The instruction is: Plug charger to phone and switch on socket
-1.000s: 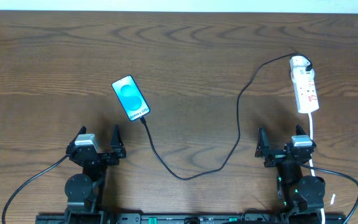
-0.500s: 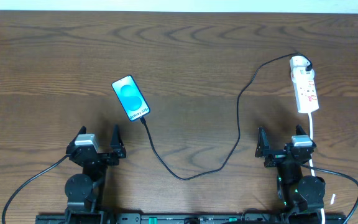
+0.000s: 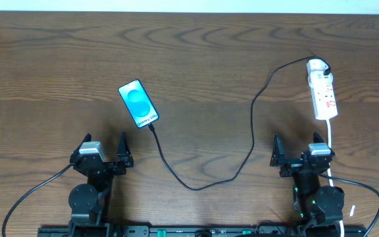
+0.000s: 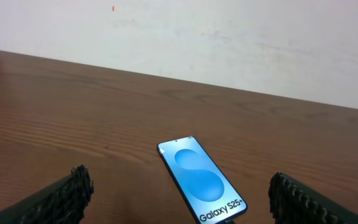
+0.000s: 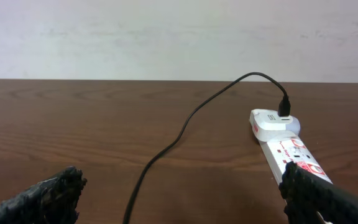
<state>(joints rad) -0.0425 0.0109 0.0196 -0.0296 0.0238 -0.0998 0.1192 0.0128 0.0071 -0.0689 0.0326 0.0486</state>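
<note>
The phone (image 3: 138,103) lies face up left of centre, its blue screen lit. It also shows in the left wrist view as the phone (image 4: 201,180), ahead of and between the fingers (image 4: 67,196). The charger (image 3: 193,187) runs from the phone's lower edge in a loop across the table to a white adapter at the far end of the socket (image 3: 324,92). My left gripper (image 3: 104,147) is open and empty, well short of the phone. My right gripper (image 3: 297,150) is open and empty, just short of the socket (image 5: 288,149), with the charger (image 5: 185,124) ahead of it.
The socket's white cord (image 3: 331,141) runs down past my right gripper's right side. A thicker black robot cable (image 3: 35,191) curves off the left arm's wrist. A pale wall (image 5: 179,37) stands behind the table's far edge.
</note>
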